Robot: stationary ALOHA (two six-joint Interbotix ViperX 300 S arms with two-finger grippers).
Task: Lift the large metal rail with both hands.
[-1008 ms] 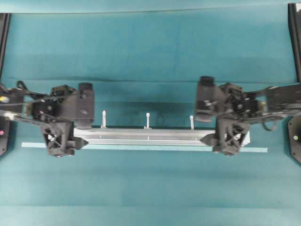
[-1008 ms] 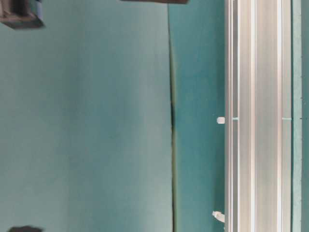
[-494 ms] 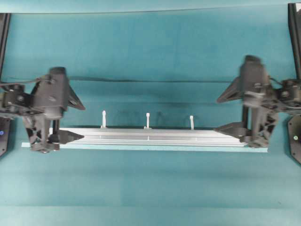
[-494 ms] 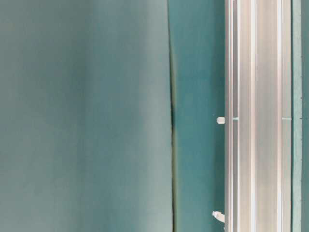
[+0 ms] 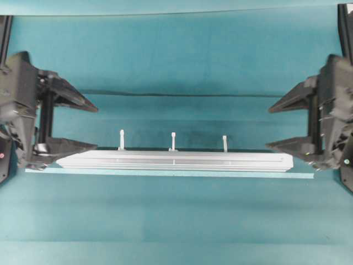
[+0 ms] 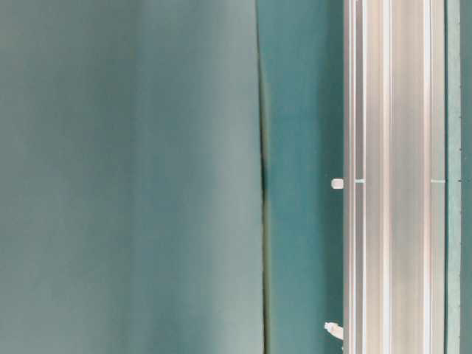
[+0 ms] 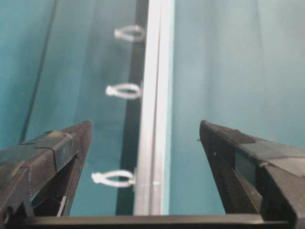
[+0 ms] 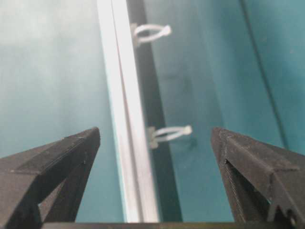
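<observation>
The large metal rail (image 5: 174, 161) lies flat across the lower middle of the overhead view on the teal table (image 5: 176, 61), its 3 white stubs (image 5: 173, 141) along the upper side. At frame's left and right edges, the left gripper (image 5: 69, 125) and right gripper (image 5: 292, 125) gape wide, holding nothing.

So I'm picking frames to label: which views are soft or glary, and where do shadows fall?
Overhead view: fairly sharp, with a dark shadow on the cloth behind the large metal rail around its white stubs. Table-level view: rail crisp, cloth at left washed out. Left wrist view: far stubs blur. Right wrist view: rail glares white and is soft.
</observation>
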